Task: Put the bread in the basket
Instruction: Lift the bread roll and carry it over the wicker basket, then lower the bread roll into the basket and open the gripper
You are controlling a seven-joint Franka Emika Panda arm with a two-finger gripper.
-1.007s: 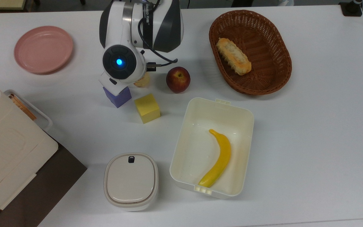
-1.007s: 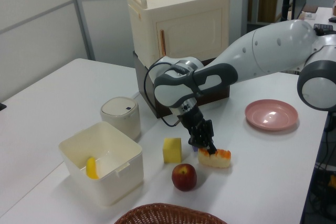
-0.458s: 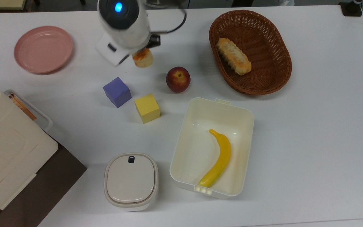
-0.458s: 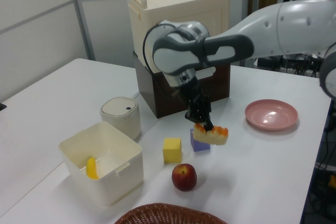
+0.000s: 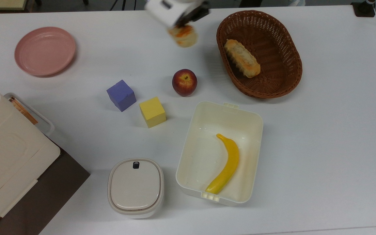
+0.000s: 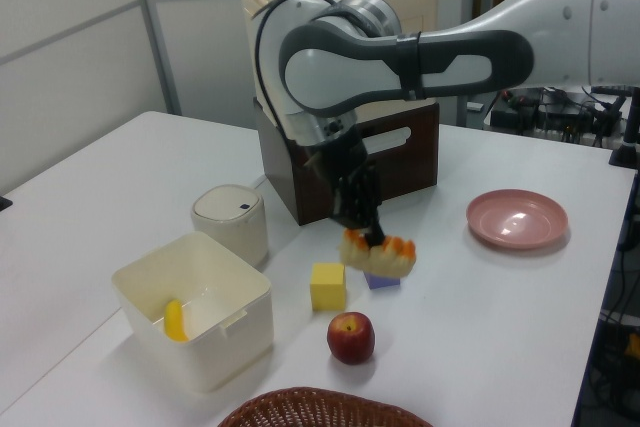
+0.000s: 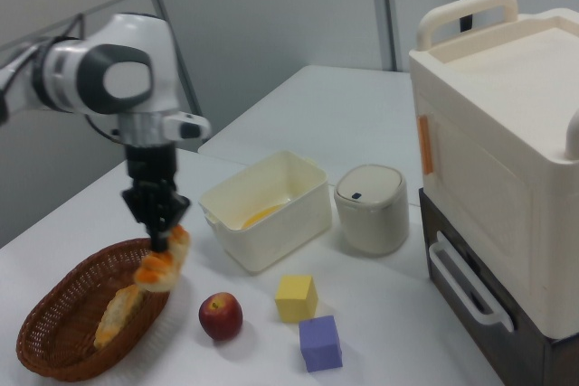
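— Moved? 
— Since a second ago I've lifted the bread (image 5: 183,35) off the desk (image 5: 321,137); my hand (image 5: 188,20) grips it in mid-air.
— Basket? 
— Wicker basket (image 5: 286,83) lies toward the top view's right, near the top edge, a ridged loaf (image 5: 242,58) inside.

Robotics lab: white worktop (image 5: 321,137), Franka arm (image 6: 450,47), toy foam cubes (image 5: 152,112), plastic fruit, grey partition panels (image 7: 271,15), cabled equipment behind.
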